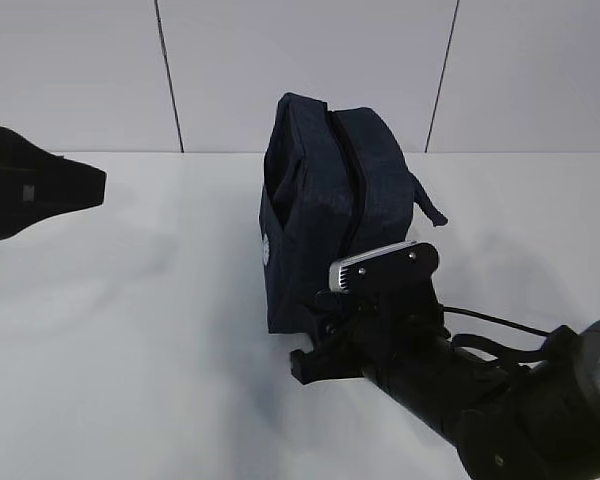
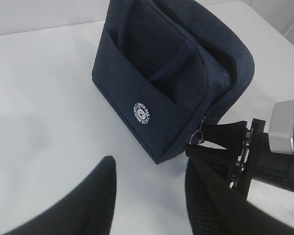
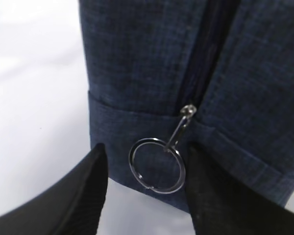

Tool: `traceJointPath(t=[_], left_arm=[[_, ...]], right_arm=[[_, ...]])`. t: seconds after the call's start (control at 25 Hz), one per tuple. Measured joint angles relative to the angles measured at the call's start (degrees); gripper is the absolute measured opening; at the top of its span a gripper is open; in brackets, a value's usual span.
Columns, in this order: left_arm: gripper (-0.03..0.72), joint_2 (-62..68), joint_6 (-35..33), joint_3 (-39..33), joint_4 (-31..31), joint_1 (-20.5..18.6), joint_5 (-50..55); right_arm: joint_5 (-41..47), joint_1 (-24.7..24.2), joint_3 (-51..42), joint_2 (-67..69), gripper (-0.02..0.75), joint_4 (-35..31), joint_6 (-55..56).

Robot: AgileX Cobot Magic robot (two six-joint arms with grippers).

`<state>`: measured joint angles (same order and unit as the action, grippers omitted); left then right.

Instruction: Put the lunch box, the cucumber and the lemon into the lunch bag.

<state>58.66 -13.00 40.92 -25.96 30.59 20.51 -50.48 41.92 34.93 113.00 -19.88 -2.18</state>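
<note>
lunch bag (image 2: 161, 83) dark navy, woven heather texture, white round logo (image 2: 142, 113); ring pull (image 3: 157, 165) silver; bench (image 1: 130, 330) white.

The exterior view looks down at a slant across the table (image 1: 130, 330) toward the wall, the left wrist view faces the bag (image 2: 161, 98) from nearby, and the right wrist view sits close against it, sharing its ring (image 3: 157, 165).

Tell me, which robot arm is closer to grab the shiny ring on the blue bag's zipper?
The right. Its gripper is open with the silver ring pull between its fingers, at the boxy dark navy fabric bag. The left gripper hangs far off to the side.
</note>
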Motion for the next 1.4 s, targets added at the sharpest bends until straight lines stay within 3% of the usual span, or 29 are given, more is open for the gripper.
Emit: traceJointPath(t=[0.84, 1.2, 1.4], left_arm=[[0.323, 0.0, 0.0, 0.0, 0.0, 0.0, 0.0], [0.323, 0.0, 0.0, 0.0, 0.0, 0.0, 0.0], [0.323, 0.0, 0.0, 0.0, 0.0, 0.0, 0.0]], right_arm=[[-0.3, 0.0, 0.0, 0.0, 0.417, -6.7, 0.3], [-0.4, 0.0, 0.0, 0.0, 0.256, -7.2, 0.4], [-0.3, 0.0, 0.0, 0.0, 0.234, -7.2, 0.4]])
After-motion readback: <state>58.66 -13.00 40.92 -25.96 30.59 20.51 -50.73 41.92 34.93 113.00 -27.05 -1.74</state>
